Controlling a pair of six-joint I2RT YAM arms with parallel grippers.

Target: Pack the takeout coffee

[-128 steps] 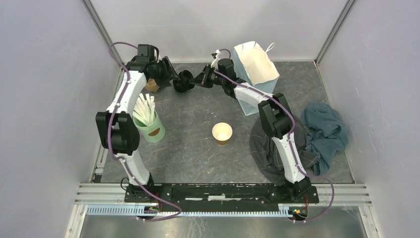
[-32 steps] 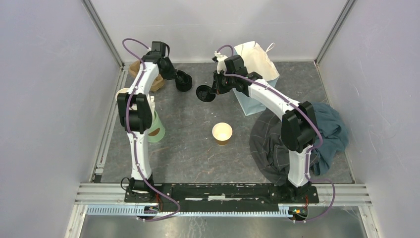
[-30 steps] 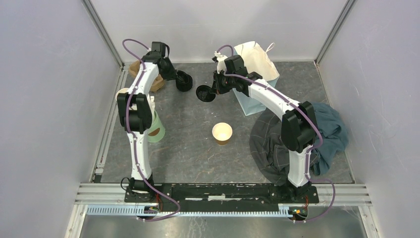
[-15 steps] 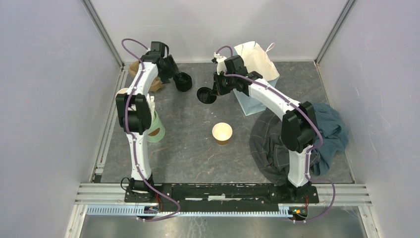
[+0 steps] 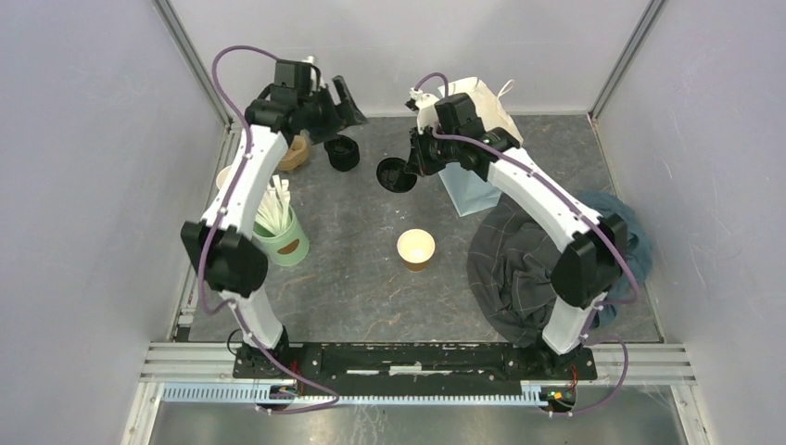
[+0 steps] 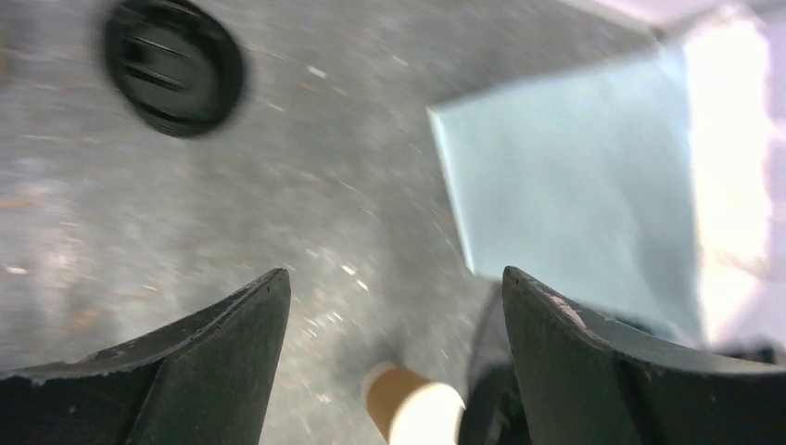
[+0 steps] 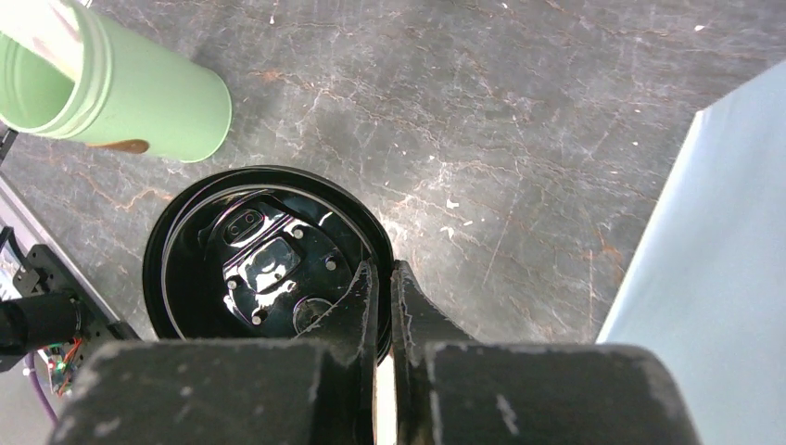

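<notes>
The right tool (image 7: 382, 278) pinches a black sip lid (image 7: 264, 260) by its rim, near the paper bag (image 5: 477, 116); the left tool (image 6: 393, 274) gapes wide, empty. The lidless brown paper cup (image 5: 415, 248) stands alone on the table (image 5: 352, 287) (light, unbraced), so an off-centre press could topple it.

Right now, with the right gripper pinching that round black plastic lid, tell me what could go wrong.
The right gripper holds the round black plastic lid only by its rim, so it may twist or slip when pressed. The open brown paper cup stands unheld, the open left gripper far off; pressing could tip it.
</notes>
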